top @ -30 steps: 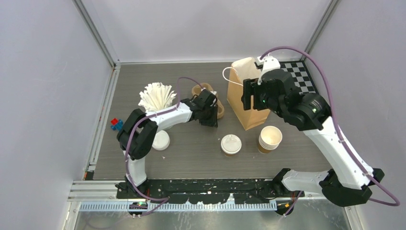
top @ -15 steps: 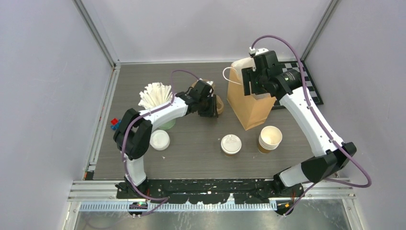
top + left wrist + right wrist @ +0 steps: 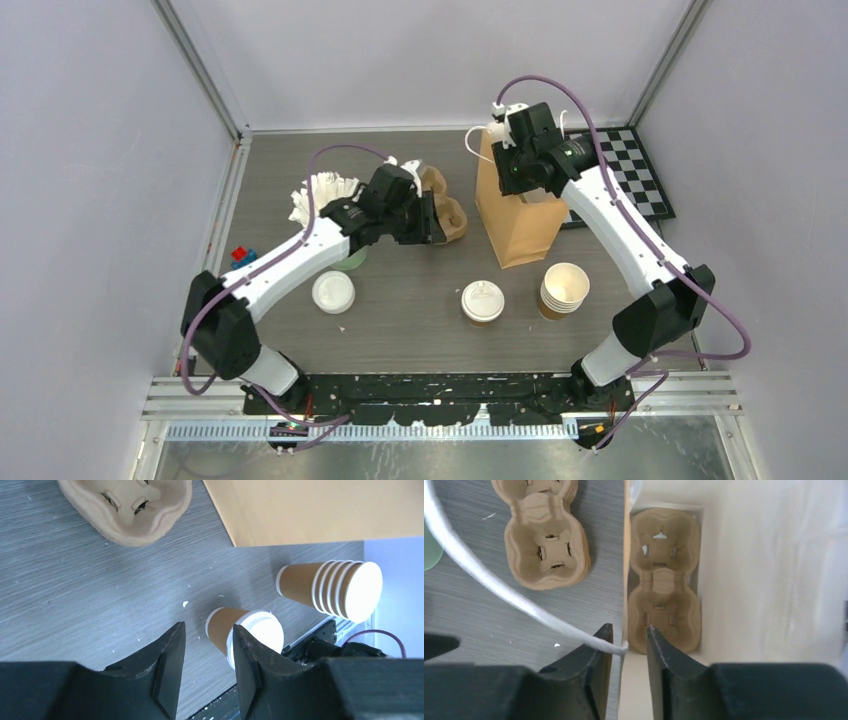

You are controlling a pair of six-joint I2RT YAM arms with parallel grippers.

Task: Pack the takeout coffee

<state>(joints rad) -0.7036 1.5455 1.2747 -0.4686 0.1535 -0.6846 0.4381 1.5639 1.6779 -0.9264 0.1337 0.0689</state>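
Observation:
The takeout coffee (image 3: 482, 301), a brown cup with a white lid, stands at the front centre; in the left wrist view it (image 3: 245, 632) lies beyond the fingertips. My left gripper (image 3: 428, 218) is open and empty (image 3: 207, 630), hovering beside the pulp cup carriers (image 3: 450, 215). The brown paper bag (image 3: 520, 215) stands open at the back right. My right gripper (image 3: 504, 170) is at the bag's top left rim. In the right wrist view (image 3: 629, 630) its jaws are slightly apart, straddling the bag wall (image 3: 625, 580) by the white handle (image 3: 499, 592). One carrier (image 3: 664, 580) lies inside the bag.
A stack of lidless brown cups (image 3: 563, 288) stands right of the coffee. A loose white lid (image 3: 333, 292) lies at the front left. White napkins in a green holder (image 3: 322, 200) stand behind the left arm. A checkered board (image 3: 630, 165) lies behind the bag. Small red and blue blocks (image 3: 241, 258) sit at the left edge.
My right gripper has moved back and left, down onto the bag's top left rim. My left arm has risen and its gripper has shifted slightly back beside the carriers.

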